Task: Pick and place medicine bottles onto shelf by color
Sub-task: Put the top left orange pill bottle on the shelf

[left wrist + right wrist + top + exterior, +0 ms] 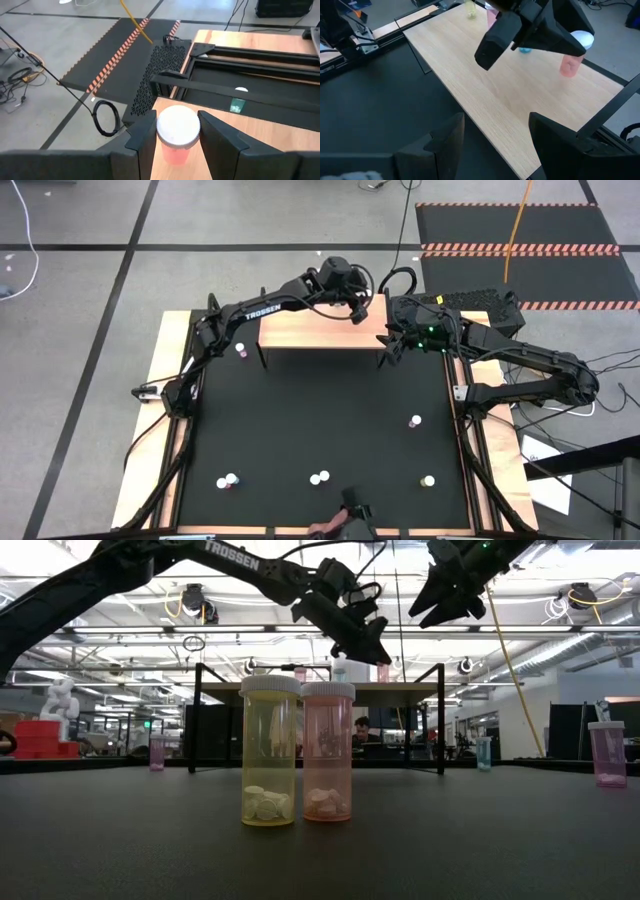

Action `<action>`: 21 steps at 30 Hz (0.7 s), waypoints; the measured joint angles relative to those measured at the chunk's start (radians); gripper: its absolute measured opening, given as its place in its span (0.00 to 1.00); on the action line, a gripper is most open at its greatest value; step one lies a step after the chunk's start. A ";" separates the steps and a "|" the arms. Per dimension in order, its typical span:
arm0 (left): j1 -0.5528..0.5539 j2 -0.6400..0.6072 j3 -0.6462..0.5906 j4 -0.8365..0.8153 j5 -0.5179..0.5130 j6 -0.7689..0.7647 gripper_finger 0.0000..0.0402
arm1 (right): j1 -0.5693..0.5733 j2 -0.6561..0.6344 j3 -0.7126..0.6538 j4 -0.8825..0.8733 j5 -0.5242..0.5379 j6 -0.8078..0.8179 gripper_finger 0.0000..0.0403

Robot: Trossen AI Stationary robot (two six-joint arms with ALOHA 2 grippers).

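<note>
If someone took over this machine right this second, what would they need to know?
Left gripper: shut on a pink bottle, over the shelf's right end.
Right gripper: open, empty, by that same end.
Done: a few bottles stand free on the shelf top already.
Left: place the pink one, then fetch the rest from the black table: one near the shelf's left leg, one at right, five along the near edge, including a yellow and pink pair.

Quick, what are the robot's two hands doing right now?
Left gripper: closed on a pink medicine bottle, held over the shelf.
Right gripper: open, holding nothing, at the shelf's right end.
</note>
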State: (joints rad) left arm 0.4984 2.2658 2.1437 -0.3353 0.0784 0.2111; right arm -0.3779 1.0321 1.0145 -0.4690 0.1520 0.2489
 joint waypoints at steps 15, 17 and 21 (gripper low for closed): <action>0.002 0.015 0.000 -0.006 0.000 -0.005 0.36 | 0.000 -0.007 0.000 0.000 0.000 0.001 0.54; 0.002 0.015 0.000 -0.008 0.000 -0.005 0.36 | 0.000 -0.008 0.000 0.000 0.000 0.001 0.54; 0.002 0.015 0.000 -0.013 0.000 -0.004 0.36 | 0.000 -0.008 0.000 0.000 0.000 0.001 0.54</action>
State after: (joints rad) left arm 0.5007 2.2807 2.1441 -0.3478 0.0785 0.2075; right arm -0.3779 1.0245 1.0145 -0.4690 0.1524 0.2497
